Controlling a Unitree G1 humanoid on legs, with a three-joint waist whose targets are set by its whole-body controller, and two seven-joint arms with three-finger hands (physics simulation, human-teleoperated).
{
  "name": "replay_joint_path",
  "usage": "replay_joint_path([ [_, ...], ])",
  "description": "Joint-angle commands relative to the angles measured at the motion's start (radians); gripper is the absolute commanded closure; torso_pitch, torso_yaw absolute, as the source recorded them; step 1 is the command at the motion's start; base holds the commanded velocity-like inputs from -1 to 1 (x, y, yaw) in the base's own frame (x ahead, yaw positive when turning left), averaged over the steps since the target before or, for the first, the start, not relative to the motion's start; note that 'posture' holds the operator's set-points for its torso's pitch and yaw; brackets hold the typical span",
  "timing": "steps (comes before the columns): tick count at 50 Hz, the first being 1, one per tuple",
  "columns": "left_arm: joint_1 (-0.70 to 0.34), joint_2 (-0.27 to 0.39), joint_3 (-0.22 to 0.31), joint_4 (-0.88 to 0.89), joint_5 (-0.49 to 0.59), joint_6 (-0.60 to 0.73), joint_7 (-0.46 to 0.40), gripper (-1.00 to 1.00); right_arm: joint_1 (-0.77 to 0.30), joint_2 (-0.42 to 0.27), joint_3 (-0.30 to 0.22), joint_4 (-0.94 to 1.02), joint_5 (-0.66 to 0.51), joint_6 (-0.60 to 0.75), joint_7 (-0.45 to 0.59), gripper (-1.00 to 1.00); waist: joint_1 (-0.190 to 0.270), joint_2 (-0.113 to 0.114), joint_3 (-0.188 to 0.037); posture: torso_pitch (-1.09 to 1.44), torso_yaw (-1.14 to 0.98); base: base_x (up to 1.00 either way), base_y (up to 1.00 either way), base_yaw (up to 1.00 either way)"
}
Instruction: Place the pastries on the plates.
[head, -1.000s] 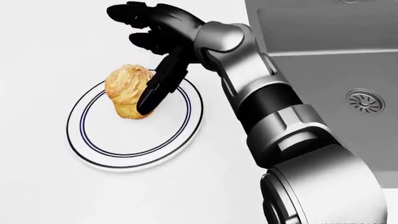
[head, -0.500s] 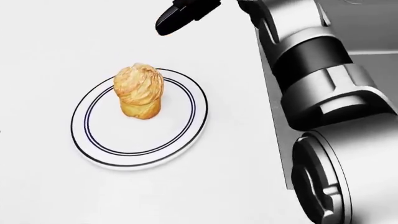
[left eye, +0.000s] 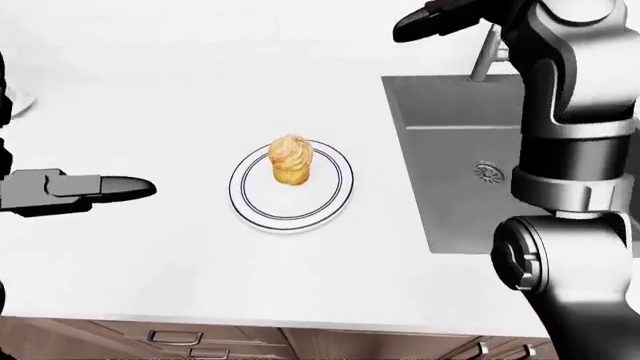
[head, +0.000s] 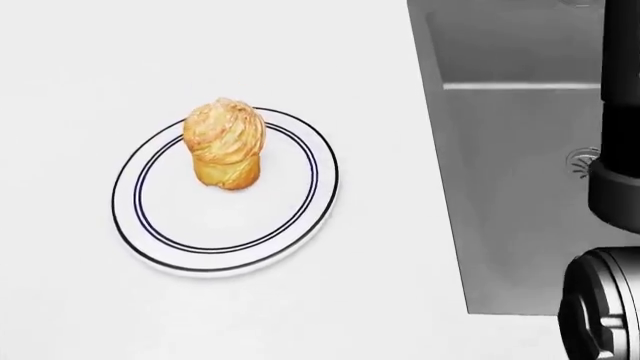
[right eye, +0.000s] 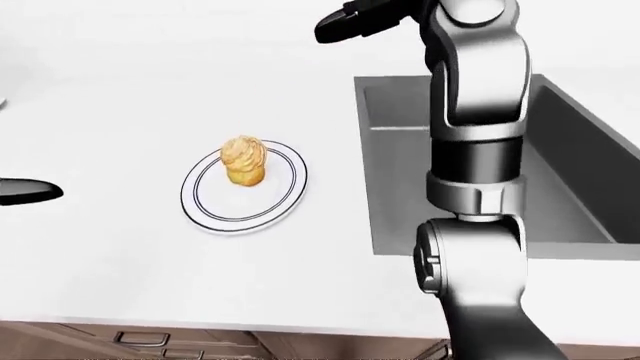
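Note:
A golden swirled pastry (head: 225, 142) stands upright on a white plate (head: 300, 225) with dark rings, on the white counter. My right hand (left eye: 440, 19) is raised high above the counter, up and to the right of the plate in the left-eye view. Its black fingers are stretched out, open and empty. The head view shows only that arm's lower part (head: 610, 300). At the left of the left-eye view, my left hand (left eye: 110, 187) hovers level with the plate and well apart from it, fingers extended and holding nothing.
A grey sink basin (head: 520, 187) with a drain (left eye: 487, 172) lies right of the plate, and a faucet (left eye: 483, 52) stands at its top edge. The counter's near edge, with drawers (left eye: 200, 345) below it, runs along the bottom of the eye views.
My right hand has let go of the pastry and lifted up and away, out of the head view. The pastry now stands free on the plate.

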Motion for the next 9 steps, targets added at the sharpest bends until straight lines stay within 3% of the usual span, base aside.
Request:
replay_joint_path([
  [1,-0.016,0.035,0.040,-0.030,-0.021,0.013,-0.005,-1.00,-0.034,-0.024,-0.010,-0.068,-0.006,0.019,0.009,-1.00,0.000,0.002,-0.026,0.00,0.00,0.00,0.00,0.00],
  [9,0.006,0.105,0.161,-0.079,-0.086,0.094,-0.038,-1.00,-0.004,-0.057,-0.024,-0.198,-0.023,0.115,0.036,-1.00,-0.001,0.007,-0.016,0.00,0.00,0.00,0.00,0.00],
])
